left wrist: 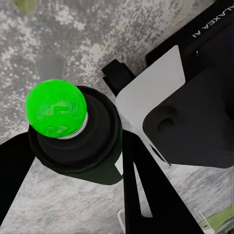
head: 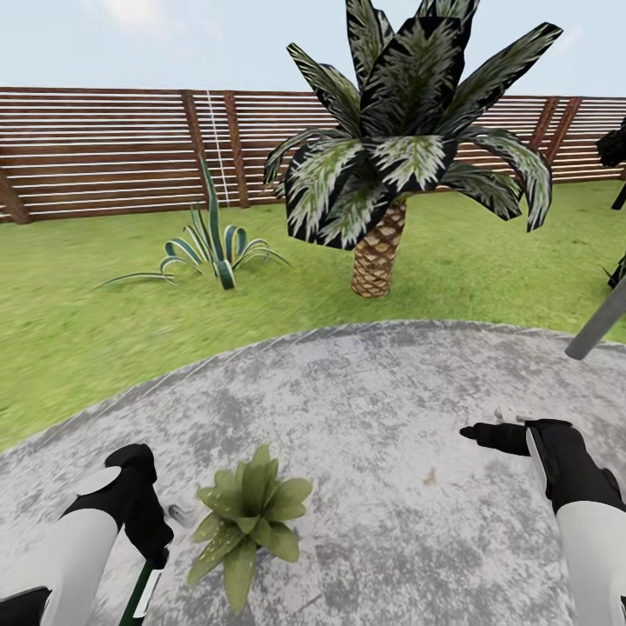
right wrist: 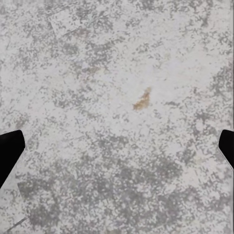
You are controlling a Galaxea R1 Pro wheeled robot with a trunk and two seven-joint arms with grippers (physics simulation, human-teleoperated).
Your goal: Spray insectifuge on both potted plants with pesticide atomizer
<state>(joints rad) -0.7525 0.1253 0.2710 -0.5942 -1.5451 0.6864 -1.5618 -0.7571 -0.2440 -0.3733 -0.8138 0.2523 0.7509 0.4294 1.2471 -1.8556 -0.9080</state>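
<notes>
Left claw (left wrist: 73,161) clenched on pesticide atomizer (left wrist: 73,131), right claw (right wrist: 117,146) spread wide, empty.

The head camera is looking forward and down across the round paved patch (head: 365,417) toward the fence (head: 104,148). The left wrist camera is sitting very close above the pesticide atomizer (left wrist: 73,131) between its fingers. The right wrist camera is facing the same paving (right wrist: 117,73), which is showing between its fingertips (right wrist: 9,151).

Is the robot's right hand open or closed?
Open. The right gripper has its jaws far apart, one at each edge of the right wrist view, with only bare grey paving between them and nothing held.
</notes>
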